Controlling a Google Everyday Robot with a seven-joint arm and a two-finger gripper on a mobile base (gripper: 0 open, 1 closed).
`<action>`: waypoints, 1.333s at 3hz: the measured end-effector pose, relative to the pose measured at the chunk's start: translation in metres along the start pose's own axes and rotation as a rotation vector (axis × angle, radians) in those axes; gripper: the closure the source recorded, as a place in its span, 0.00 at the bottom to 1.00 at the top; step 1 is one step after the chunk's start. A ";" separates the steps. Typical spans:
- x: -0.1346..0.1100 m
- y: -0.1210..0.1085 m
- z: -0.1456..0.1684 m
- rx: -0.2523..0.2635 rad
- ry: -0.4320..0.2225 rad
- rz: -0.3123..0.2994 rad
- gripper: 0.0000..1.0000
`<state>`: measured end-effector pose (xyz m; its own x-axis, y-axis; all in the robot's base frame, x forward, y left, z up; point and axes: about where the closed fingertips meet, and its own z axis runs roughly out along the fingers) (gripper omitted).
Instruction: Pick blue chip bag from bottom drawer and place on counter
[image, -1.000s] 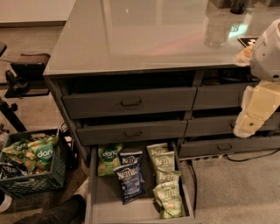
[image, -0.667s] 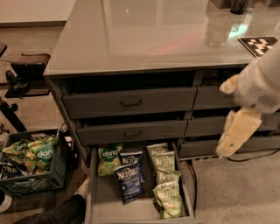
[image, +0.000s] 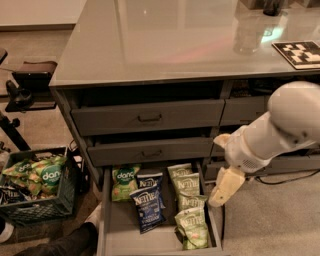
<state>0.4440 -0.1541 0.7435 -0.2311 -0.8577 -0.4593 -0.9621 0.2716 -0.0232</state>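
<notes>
The bottom drawer (image: 116, 236) is pulled open at the foot of the grey cabinet. The blue chip bag (image: 146, 212) lies flat in its middle, overlapping a darker second blue Kettle bag (image: 153, 183) behind it. Several pale green Kettle bags (image: 192, 226) lie in a row along the drawer's right side. A green "dang" bag (image: 125, 181) lies at the back left. My gripper (image: 223, 192) hangs from the white arm (image: 280, 125), pointing down-left above the drawer's right edge, to the right of the blue bag and apart from it. The glossy counter (image: 150, 40) spans the cabinet top.
Two shallower drawers (image: 150, 117) with dark handles stand partly open above. A black crate (image: 35, 210) of snack bags sits on the floor at left. A dark-trousered leg with a pale shoe (image: 65, 245) is by the drawer's front left. A checkered marker (image: 300, 52) and a clear container (image: 247, 35) are on the counter.
My arm has swung left and down from the cabinet's right side, bringing the gripper over the right edge of the open bottom drawer. The bags have not moved.
</notes>
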 end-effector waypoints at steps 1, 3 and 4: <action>0.013 -0.003 0.055 -0.042 -0.019 -0.023 0.00; 0.025 -0.002 0.085 -0.076 0.036 -0.045 0.00; 0.036 -0.004 0.118 -0.085 -0.014 -0.046 0.00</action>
<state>0.4564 -0.1340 0.6221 -0.1849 -0.8620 -0.4720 -0.9806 0.1934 0.0310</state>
